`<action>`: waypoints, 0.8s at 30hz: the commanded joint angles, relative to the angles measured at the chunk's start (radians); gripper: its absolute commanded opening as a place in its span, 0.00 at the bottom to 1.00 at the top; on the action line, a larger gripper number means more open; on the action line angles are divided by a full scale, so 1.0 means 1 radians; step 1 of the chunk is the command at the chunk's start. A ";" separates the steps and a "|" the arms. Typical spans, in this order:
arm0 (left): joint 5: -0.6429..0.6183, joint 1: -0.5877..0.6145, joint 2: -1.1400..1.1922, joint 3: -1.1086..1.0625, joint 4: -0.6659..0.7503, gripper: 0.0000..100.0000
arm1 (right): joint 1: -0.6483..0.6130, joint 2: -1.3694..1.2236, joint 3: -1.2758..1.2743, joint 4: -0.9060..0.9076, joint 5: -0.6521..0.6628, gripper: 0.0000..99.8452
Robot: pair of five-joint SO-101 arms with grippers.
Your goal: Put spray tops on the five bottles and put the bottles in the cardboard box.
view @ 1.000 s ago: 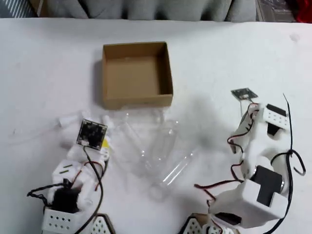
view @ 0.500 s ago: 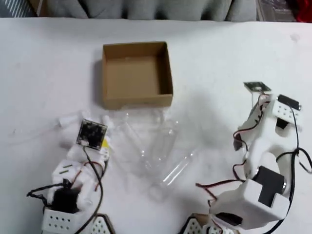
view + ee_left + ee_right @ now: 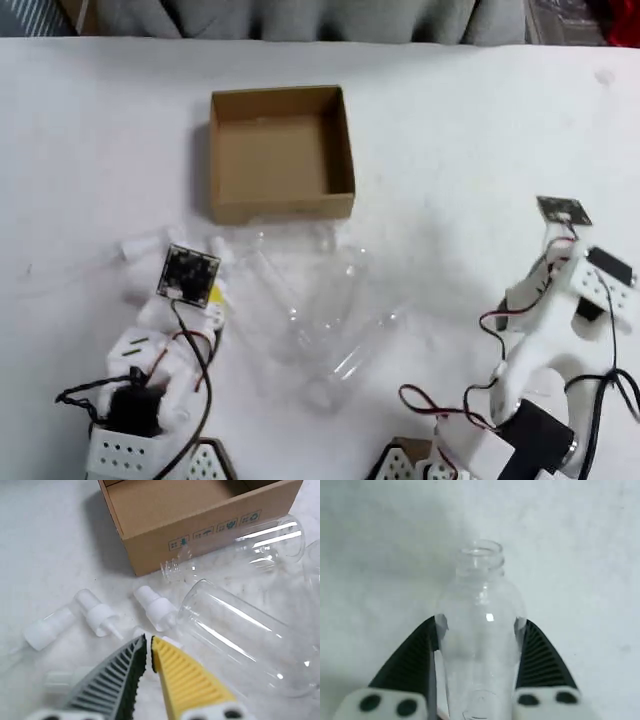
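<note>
right claw [image 3: 479, 624] grasping bottle [image 3: 480, 592] below its neck, well apart from box [image 3: 280, 205] | left claw [image 3: 149, 642] clenched, empty, near box | bottle likely light, slick, squashable: grip body gently

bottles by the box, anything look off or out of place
Nothing damaged or spilled. The clear bottles lie on their sides in a loose heap in front of the cardboard box, uncapped, with spray tops scattered beside them.
</note>
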State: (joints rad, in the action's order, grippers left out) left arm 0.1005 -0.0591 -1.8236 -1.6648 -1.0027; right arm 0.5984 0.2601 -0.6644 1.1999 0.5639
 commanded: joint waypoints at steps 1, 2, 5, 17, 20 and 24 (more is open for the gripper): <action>0.009 0.001 -0.012 0.003 -0.003 0.02 | 0.027 -0.025 0.005 -0.064 0.003 0.17; 0.009 0.001 -0.012 0.003 -0.003 0.02 | 0.024 -0.041 0.009 -0.065 0.003 0.21; 0.009 0.004 -0.012 0.003 -0.003 0.02 | 0.019 -0.079 0.054 -0.059 0.005 0.26; 0.009 0.007 -0.012 0.003 -0.003 0.02 | 0.021 -0.162 0.184 0.021 0.003 0.22; 0.009 0.007 -0.012 0.003 -0.003 0.02 | 0.025 -0.203 0.184 0.019 -0.005 0.22; 0.009 0.007 -0.012 0.003 -0.003 0.02 | 0.018 -0.255 0.192 0.002 -0.006 0.22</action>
State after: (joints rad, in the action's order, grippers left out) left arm 0.1005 -0.0591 -1.8236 -1.6648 -1.0027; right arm 0.6137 0.0100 -0.5263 1.2029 0.5654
